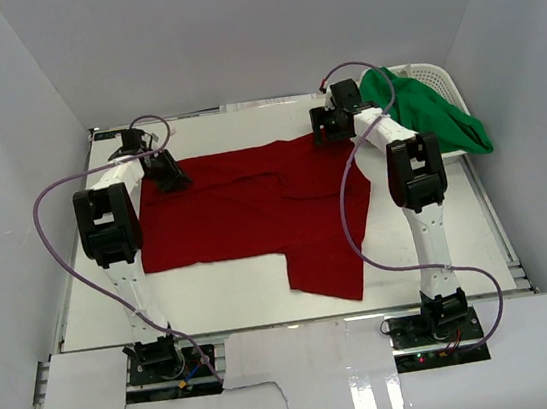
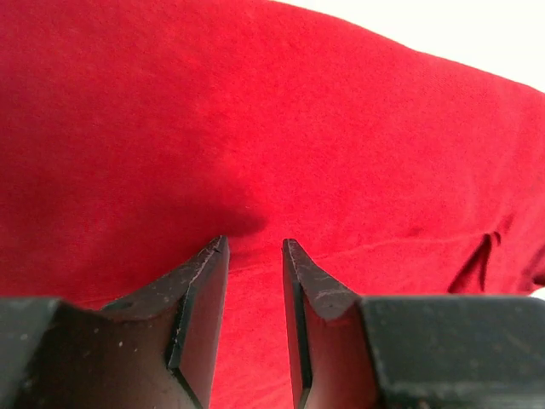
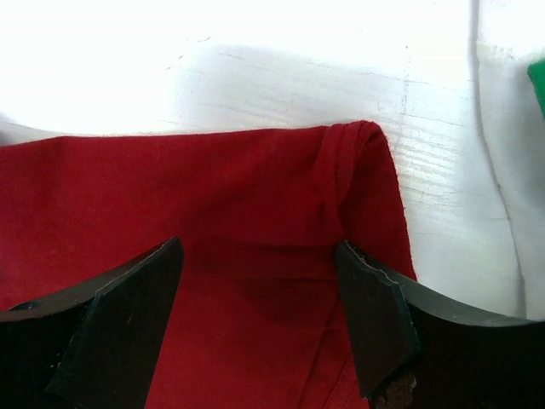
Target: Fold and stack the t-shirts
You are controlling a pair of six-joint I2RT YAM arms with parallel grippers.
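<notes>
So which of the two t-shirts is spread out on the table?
The red t-shirt, flat on the table; the green t-shirt sits bunched in the white basket, far right.

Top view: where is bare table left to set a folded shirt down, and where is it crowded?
Bare table lies between the near hem of the red t-shirt and the front edge, and right of it around the right arm. Crowded: far right, where the green t-shirt spills from the basket beside the right gripper.
</notes>
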